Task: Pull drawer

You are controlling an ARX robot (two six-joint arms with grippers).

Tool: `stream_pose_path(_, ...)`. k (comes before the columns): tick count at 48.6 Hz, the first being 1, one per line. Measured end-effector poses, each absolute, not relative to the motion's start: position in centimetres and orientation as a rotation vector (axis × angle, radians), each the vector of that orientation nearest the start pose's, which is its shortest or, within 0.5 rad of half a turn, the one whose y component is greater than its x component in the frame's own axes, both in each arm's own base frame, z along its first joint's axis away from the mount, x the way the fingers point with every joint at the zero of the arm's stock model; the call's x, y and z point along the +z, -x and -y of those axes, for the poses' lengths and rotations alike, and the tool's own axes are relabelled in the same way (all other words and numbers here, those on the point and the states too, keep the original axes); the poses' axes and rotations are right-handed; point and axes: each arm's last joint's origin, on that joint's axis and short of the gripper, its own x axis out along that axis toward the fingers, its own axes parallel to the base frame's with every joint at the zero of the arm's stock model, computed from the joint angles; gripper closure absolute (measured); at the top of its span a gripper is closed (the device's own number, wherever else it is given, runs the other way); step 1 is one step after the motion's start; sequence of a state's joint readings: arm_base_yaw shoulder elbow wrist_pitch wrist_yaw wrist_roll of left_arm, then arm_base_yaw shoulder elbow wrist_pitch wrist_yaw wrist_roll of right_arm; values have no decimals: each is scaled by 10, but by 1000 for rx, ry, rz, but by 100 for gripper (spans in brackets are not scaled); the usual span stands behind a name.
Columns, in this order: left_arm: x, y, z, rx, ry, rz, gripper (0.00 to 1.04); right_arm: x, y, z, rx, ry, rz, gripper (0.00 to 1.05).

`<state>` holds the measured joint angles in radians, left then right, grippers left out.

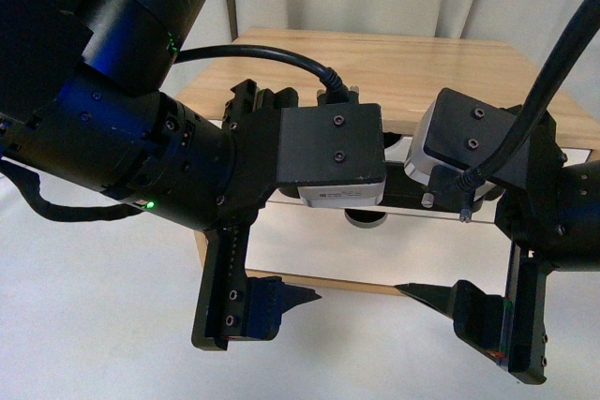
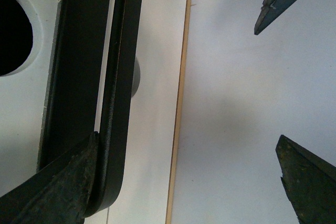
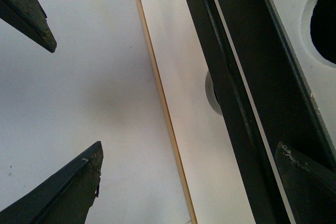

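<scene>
Two black robot arms reach forward and down over a low wooden cabinet (image 1: pixel 422 63), crowding the front view. The drawer (image 1: pixel 375 250) sits just below and beyond them. Its white front faces the robot, and the half-round notch (image 1: pixel 366 220) in its top edge peeks out between the wrists. The long black bar handle (image 2: pixel 123 77) runs left to right across that front, so its long axis lies crosswise to the direction of the pull. The left claw (image 2: pixel 186 137) is spread wide. One finger (image 2: pixel 52 192) rests against the bar's bent end on the notch side, and the other hangs well apart, out past the drawer's lower wooden edge. The right claw (image 3: pixel 189 144) is equally wide and straddles the bar further along. Neither claw grips anything, and both seem about equally near the handle. The likely next move is to close on the bar, then draw straight back toward the robot.
</scene>
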<state>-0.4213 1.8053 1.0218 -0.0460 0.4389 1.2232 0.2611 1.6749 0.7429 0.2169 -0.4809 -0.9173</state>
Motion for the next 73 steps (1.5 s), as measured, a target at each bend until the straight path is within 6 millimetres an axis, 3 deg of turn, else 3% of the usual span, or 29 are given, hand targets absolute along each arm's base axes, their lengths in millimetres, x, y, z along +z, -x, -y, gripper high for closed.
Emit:
stream_pose_path(49, 158, -316, 156, -1271, -1073, -278, 6, 140, -292, -88, 1078, 797, -351, 9)
stream_pose_path(56, 157, -309, 154, -1289, -1070, -274, 6, 140, -286, -87, 1096, 803, -345, 9)
stream_pose_path(73, 153, -273, 137, -1361, -1111, -255, 6, 139, -244, -83, 1181, 819, -321, 9)
